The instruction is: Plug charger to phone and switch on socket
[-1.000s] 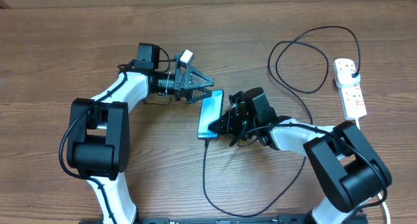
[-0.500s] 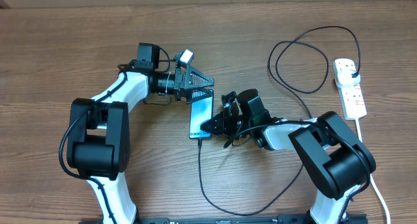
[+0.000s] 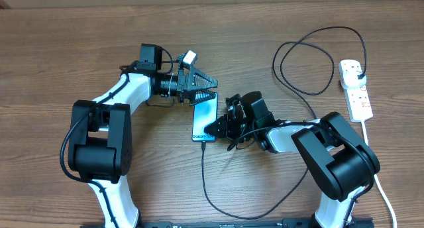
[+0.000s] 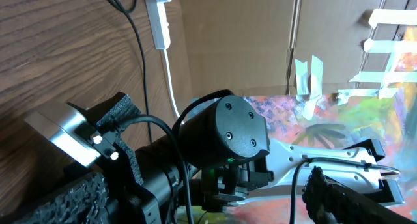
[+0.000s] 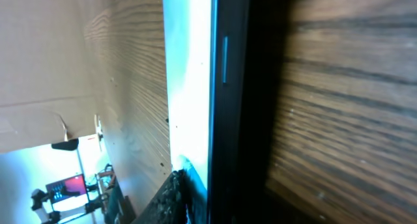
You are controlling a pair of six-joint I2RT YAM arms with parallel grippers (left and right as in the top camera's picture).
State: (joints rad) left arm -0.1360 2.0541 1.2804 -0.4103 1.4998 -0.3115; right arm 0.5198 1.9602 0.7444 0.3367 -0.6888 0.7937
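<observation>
The phone lies flat mid-table with its light blue screen up. The charger, a thin black cable, runs from the phone's near end, loops along the table's front and goes up to a black plug in the socket, a white strip at the far right. My right gripper is at the phone's right edge. In the right wrist view the phone stands edge-on between the jaws, with one of the fingers lying on the screen. My left gripper, rolled on its side, is open just beyond the phone's far end.
The charger's slack forms a big loop at the back right. A thick white cord leads from the socket down the right side. The left wrist view looks across at the right arm's black wrist and the socket.
Over the last second my right gripper slid left and took the phone with it, turning it more square to the table. The last half second shows almost no motion. The left arm is still.
</observation>
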